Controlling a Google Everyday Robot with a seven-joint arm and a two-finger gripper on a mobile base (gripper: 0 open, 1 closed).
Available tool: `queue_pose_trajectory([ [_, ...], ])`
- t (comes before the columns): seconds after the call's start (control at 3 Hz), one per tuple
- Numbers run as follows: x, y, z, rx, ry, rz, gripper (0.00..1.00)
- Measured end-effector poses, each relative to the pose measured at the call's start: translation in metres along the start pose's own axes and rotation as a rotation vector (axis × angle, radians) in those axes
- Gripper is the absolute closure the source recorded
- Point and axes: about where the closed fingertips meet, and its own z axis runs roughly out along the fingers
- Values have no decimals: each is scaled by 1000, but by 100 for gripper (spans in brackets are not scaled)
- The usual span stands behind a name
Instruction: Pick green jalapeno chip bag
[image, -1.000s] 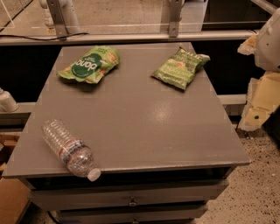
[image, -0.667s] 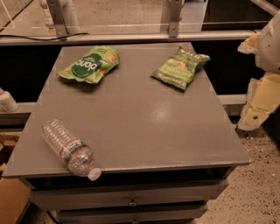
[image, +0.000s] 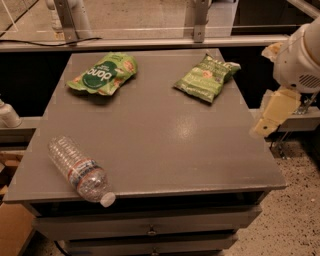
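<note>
The green jalapeno chip bag (image: 207, 77) is a crinkly olive-green bag lying flat at the back right of the grey table (image: 175, 145). My gripper (image: 272, 114), cream-coloured under the white arm, hangs off the table's right edge. It is to the right of the bag, nearer the front, apart from it and holding nothing I can see.
A brighter green bag with a dark round logo (image: 102, 75) lies at the back left. A clear plastic water bottle (image: 80, 171) lies on its side at the front left corner. A metal rail (image: 150, 42) runs behind the table. Drawers (image: 150, 225) sit below its front.
My arm and gripper have moved a little to the left, closer to the table's right edge. The bags and the bottle have not moved.
</note>
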Motion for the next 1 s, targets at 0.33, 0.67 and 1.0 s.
queue_pose_trajectory([
  [0.33,0,-37,26,52,-86,55,0],
  [0.67,1,-72,48,65,-190,145,0],
  [1.0,1,-109,77,51,-309,253,0],
])
